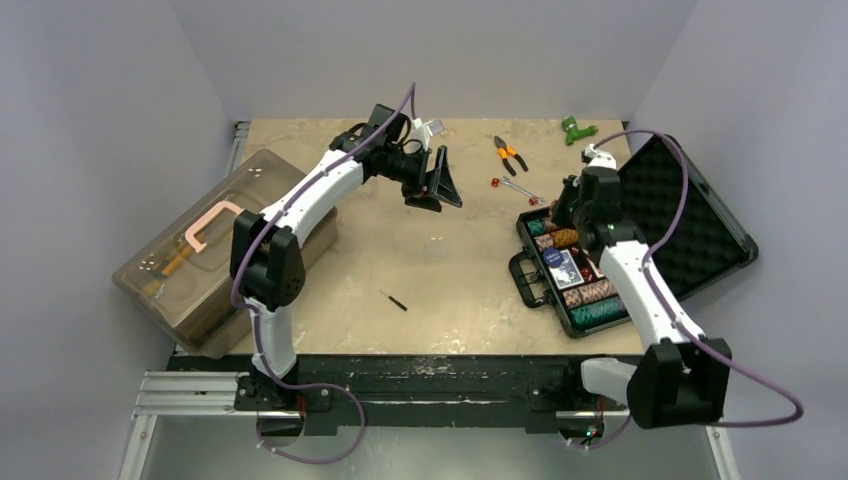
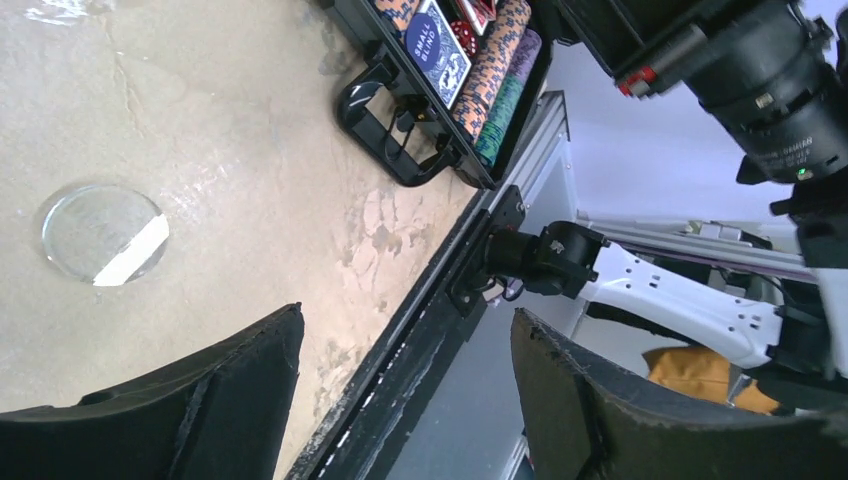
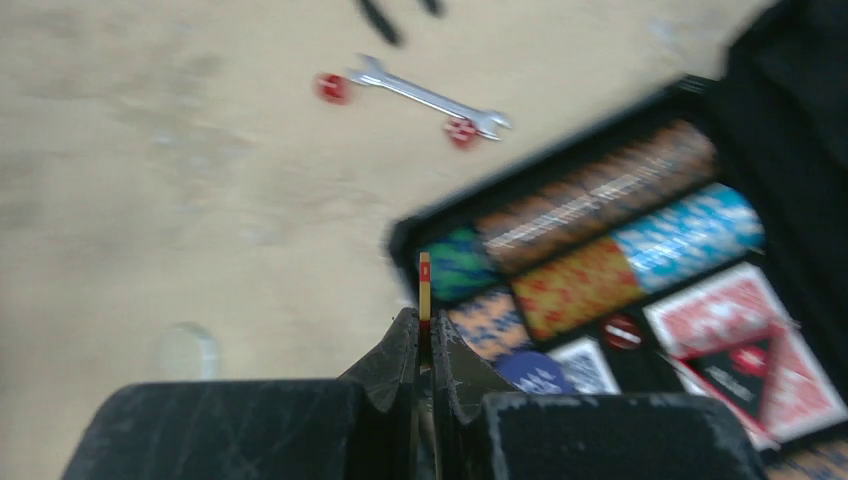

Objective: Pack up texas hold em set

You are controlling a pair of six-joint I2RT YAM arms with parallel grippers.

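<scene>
Your right jaws pinch thin red-yellow poker chip (image 3: 425, 290) by its edge; could twist out, miss slot in open black foam-lined hard case (image 1: 690, 220) on surface's right. Left jaws wide, empty. Red dice (image 3: 332, 87) beyond lie loose.

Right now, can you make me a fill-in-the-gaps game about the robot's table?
1. The black case has its lid ___.
2. The poker chip is pinched by the robot's ___ arm.
3. The toolbox has a ___ handle.
4. Near the wrench lie ___ red dice.
Missing words: open, right, pink, two.
</scene>
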